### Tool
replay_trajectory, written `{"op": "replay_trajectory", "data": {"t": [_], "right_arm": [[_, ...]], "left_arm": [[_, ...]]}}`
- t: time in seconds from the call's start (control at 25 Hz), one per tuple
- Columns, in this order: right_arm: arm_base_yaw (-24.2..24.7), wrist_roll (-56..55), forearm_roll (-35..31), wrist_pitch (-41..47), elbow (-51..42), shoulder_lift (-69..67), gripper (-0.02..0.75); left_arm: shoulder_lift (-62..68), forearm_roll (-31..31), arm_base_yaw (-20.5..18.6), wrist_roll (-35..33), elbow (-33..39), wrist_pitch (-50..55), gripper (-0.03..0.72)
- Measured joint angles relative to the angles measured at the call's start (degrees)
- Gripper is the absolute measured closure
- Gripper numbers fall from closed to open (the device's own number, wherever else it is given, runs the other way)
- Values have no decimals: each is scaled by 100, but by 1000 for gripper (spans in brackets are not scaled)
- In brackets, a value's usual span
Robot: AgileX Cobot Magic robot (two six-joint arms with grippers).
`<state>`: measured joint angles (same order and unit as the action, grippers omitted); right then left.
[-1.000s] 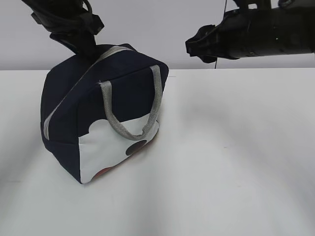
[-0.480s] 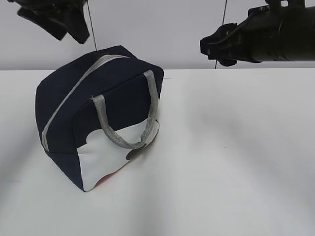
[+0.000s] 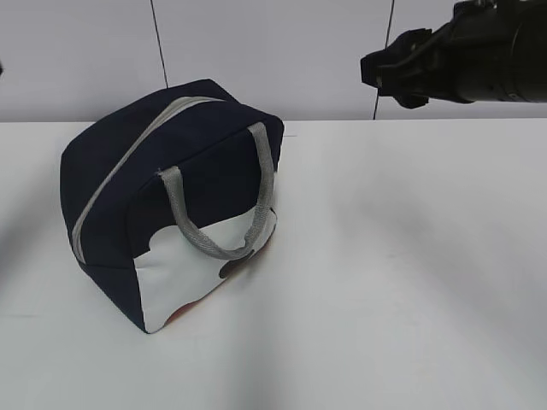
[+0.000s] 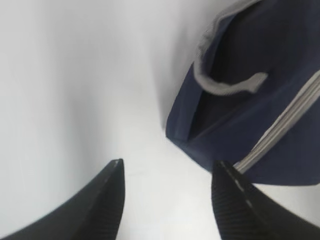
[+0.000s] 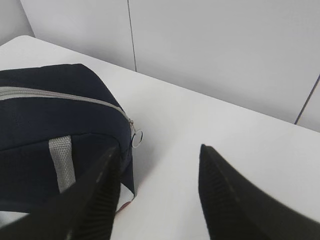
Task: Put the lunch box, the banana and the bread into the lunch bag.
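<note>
The navy lunch bag (image 3: pixel 171 196) stands on the white table, zipped shut, with its grey zipper trim (image 3: pixel 128 162) running over the top and a grey handle (image 3: pixel 214 213) hanging on its white side panel. It also shows in the left wrist view (image 4: pixel 250 110) and the right wrist view (image 5: pixel 55 140), where the zipper's ring pull (image 5: pixel 136 140) hangs at its end. The left gripper (image 4: pixel 167 167) is open and empty above the table beside the bag. The right gripper (image 5: pixel 160 150) is open and empty, held high at the right (image 3: pixel 385 73). The lunch box, banana and bread are hidden or out of view.
The white table (image 3: pixel 402 256) stretches to the right of the bag. A grey panelled wall (image 3: pixel 282 51) stands behind the table.
The left arm has risen off the bag's top and left the exterior view. The bag has settled slightly leftward. The right arm has drawn back to the right.
</note>
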<state>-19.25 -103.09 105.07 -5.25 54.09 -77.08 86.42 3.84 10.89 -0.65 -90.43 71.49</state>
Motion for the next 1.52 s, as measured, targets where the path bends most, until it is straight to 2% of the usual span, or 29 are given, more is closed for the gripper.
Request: {"op": "replay_trajectory", "data": {"t": [0.12,0.24,0.84,1.2,1.52], "right_arm": [[0,0,0,0,0,0,346],[0,14,0,0,0,0,345],[0,14,0,0,0,0,345],[0,14,0,89,0,0,345],[0,14,0,114,0,0,345]], "left_arm": [[-593,-62,-206,5,626,0,267],[-1244,-98,-251,5,1283,10,267],[-4871,-172,-251,5,4044,24,267],[-6760,-70,-251,5,5756,-687,270],[-8429,-47,-251,5,5997,-847,354]]}}
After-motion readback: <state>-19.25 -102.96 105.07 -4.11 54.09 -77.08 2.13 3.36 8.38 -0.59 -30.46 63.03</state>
